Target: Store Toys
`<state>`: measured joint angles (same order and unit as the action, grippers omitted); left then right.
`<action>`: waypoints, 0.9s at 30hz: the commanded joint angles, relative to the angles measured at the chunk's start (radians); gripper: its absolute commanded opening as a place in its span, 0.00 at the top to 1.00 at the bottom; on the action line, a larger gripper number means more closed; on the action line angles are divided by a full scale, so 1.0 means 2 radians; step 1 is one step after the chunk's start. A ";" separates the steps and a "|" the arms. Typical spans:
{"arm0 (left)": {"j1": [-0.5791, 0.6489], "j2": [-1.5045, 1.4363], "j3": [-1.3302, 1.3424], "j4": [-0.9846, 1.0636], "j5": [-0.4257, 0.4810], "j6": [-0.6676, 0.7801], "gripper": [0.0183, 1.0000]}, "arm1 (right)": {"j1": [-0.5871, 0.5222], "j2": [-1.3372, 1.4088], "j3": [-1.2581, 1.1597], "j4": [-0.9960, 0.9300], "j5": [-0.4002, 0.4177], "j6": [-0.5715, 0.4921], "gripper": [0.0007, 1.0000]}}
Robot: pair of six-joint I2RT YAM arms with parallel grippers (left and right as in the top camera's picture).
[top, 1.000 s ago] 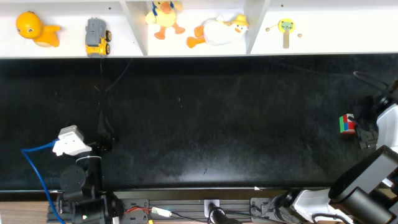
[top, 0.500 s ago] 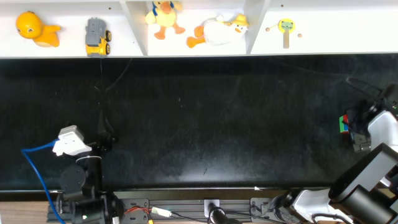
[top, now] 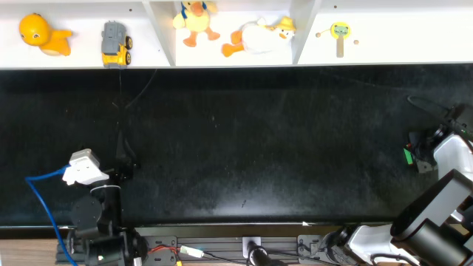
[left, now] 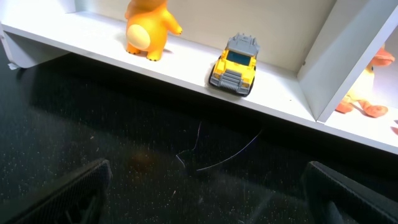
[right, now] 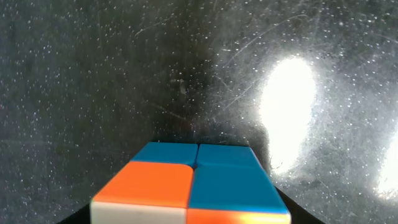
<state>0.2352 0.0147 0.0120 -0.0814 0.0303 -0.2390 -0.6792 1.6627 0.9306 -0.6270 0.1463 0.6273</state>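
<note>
A colour cube [right: 193,186] with orange and blue tiles on top sits between the jaws of my right gripper [right: 194,219], low over the black table. From above, the right gripper [top: 416,153] is at the table's far right edge and covers the cube, leaving a green sliver [top: 407,156] showing. My left gripper [left: 205,196] stands open and empty, its fingers [left: 74,190] far apart; it faces the white shelf [left: 273,109]. In the top view the left gripper [top: 126,171] is near the front left of the table.
The shelf [top: 236,59] along the back holds an orange dinosaur-like figure, a yellow truck [top: 115,44], two plush ducks [top: 196,18] and a small rattle [top: 339,33]. A blue cable [top: 44,196] loops by the left arm. The black table [top: 259,140] lies open between the arms.
The right gripper has moved down and closed in over the cube, which showed red, green and blue beside it before and is now mostly covered. The left arm has not moved.
</note>
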 commanded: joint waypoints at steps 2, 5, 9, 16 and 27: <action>-0.003 -0.006 -0.002 0.000 0.001 -0.009 0.00 | 0.000 0.003 -0.006 0.002 0.004 0.001 0.44; -0.003 -0.006 -0.002 0.000 0.001 -0.009 0.00 | 0.000 0.003 -0.006 0.002 0.004 -0.007 0.44; -0.003 -0.006 -0.002 0.000 0.001 -0.009 0.00 | 0.000 0.003 -0.003 0.002 0.004 -0.024 0.49; -0.003 -0.006 -0.002 0.000 0.001 -0.009 0.00 | 0.000 0.002 0.035 -0.038 -0.005 -0.036 0.62; -0.003 -0.006 -0.002 0.000 0.001 -0.009 0.00 | 0.032 -0.001 0.224 -0.219 -0.007 -0.128 0.96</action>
<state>0.2352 0.0151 0.0120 -0.0814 0.0303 -0.2390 -0.6342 1.6657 1.2991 -1.0313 0.1307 0.4431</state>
